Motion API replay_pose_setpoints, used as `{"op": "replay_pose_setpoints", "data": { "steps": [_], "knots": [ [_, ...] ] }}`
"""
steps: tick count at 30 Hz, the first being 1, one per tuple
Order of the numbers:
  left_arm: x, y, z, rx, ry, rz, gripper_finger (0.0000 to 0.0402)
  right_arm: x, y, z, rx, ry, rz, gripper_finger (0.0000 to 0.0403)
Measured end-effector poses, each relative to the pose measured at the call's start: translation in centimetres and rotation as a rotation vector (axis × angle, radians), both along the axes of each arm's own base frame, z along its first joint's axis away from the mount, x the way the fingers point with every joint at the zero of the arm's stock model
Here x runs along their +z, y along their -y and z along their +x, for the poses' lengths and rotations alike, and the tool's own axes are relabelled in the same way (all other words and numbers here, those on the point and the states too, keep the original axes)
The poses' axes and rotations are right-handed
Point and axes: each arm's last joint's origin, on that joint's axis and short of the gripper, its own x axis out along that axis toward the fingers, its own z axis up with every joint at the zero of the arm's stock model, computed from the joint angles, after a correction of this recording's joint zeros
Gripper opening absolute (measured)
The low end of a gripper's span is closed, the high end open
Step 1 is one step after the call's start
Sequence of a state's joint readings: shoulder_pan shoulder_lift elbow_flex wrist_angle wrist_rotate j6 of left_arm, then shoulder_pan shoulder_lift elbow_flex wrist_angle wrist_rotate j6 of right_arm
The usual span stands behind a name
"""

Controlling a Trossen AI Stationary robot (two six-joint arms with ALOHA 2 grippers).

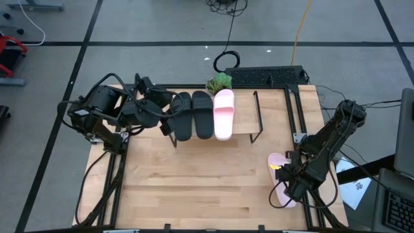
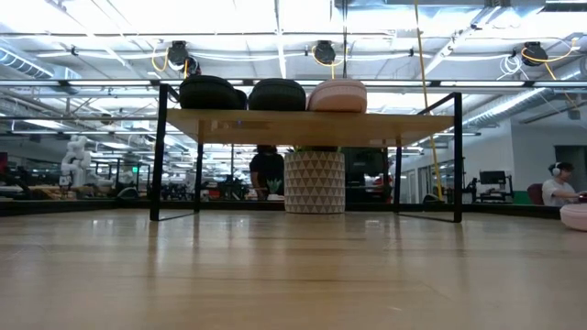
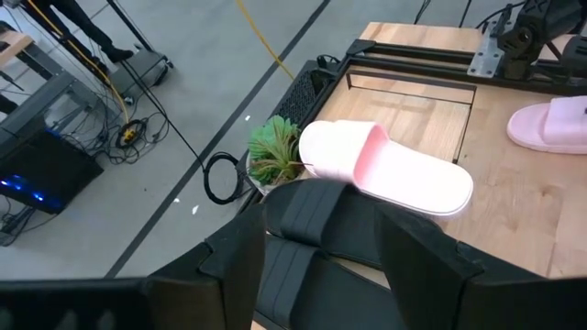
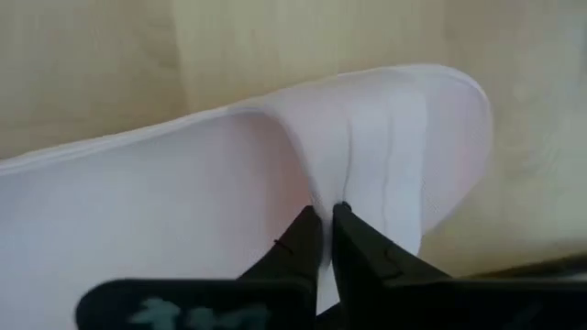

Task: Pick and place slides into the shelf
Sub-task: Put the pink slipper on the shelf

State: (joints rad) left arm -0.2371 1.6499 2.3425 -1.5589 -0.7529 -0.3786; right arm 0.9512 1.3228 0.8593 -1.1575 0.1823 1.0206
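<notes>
Left arm: it stands at the left of the high view, with the left gripper [image 1: 169, 115] at the left end of the shelf, close to the first black slide.
Left gripper: its two dark fingers [image 3: 417, 266] are spread wide and hold nothing; in the left wrist view the black slides lie just in front of them.
Shelf [image 1: 244, 127]: a low rack with a light plank top and thin black legs, in the upper middle of the high view, on the wooden table [image 1: 194, 188].
Black slides: the first black slide [image 1: 182, 115] and the second black slide [image 1: 202, 114] lie side by side on the left part of the shelf top.
Pink slide on the shelf [image 1: 224, 114]: it lies just to the right of the black pair, near the middle of the plank; the right part of the plank is bare.
Plant [image 1: 220, 81]: a small green plant in a patterned pot [image 2: 314, 181], behind the shelf.
Pink slide on the table [image 1: 281, 182]: at the lower right of the high view, near the right edge of the table, well apart from the shelf.
Right gripper [image 4: 326, 231]: it is on this pink slide, and its fingers are pressed together on the wide strap, which bends into a fold between them.
Person [image 2: 556, 183]: sitting far at the right of the low view, in the room behind.
</notes>
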Motion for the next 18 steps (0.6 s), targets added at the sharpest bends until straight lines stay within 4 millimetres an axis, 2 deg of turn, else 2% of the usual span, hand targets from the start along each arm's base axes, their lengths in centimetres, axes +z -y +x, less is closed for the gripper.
{"op": "replay_pose_setpoints", "data": {
  "steps": [6,9,13,18],
  "knots": [
    [0.0,0.0,0.0,0.0,0.0,0.0,0.0205,0.3,0.1,-0.1,-0.049,-0.005,-0.015,0.0005],
    [0.0,0.0,0.0,0.0,0.0,0.0,0.0205,1.3,0.0,0.0,-0.068,-0.009,-0.026,0.0003],
    [0.0,0.0,0.0,0.0,0.0,0.001,0.0205,4.5,-0.3,0.3,-0.118,0.002,-0.038,0.0002],
    [0.0,0.0,0.0,-0.004,-0.004,0.006,0.0204,10.1,-0.4,0.5,-0.193,0.084,-0.034,0.0001]
  ]
}}
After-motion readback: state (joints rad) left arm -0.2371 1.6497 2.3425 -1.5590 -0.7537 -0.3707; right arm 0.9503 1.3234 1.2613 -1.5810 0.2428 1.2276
